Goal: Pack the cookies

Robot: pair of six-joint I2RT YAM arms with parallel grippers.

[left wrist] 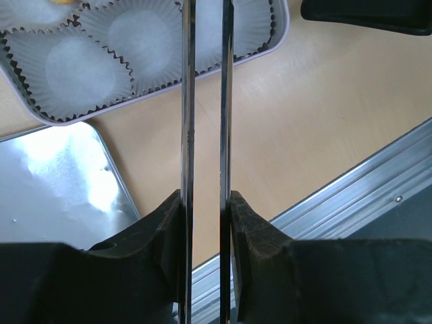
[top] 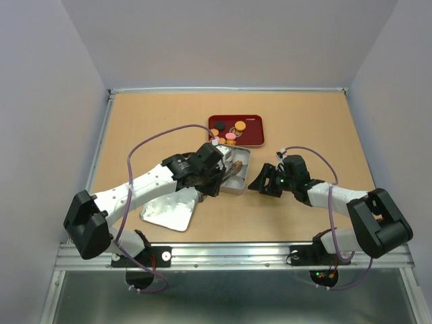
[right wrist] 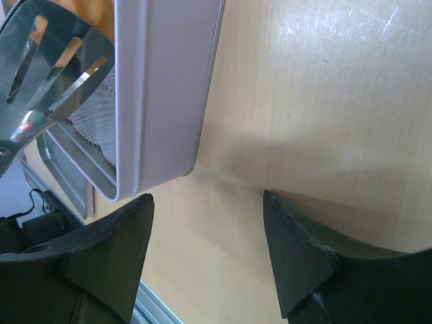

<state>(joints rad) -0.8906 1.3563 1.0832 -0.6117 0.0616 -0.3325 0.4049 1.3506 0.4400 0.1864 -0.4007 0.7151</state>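
1. One tin (top: 241, 177) sits mid-counter (top: 304, 121), just near of the tray (top: 255, 136); most cookies (top: 230, 136) that show lie on the tray, but one is in one of the tin's cups (left wrist: 81, 74)
2. The left fingers (left wrist: 260, 233) are clamped on the tongs (left wrist: 227, 101), whose blades reach over the tin; whether a cookie sits between the tips I cannot tell
3. The right fingers (right wrist: 297, 250) stand apart with nothing between them, low over the counter just right of the tin's near corner
4. Risk: the right finger nearest the tin is so close that a small drift left would nudge it, shifting the cups from under the tongs, so a cookie lands on a rim or the counter
5. Risk: the tongs are thin and smooth, held by squeeze alone; a twist in the grip would skew the tips and spill a cookie
6. Risk: both sets of fingers crowd one corner, so a swing by either could strike the other
7. Risk: the lid (top: 169, 212) lies near-left of the tin, where a low sweep could catch it
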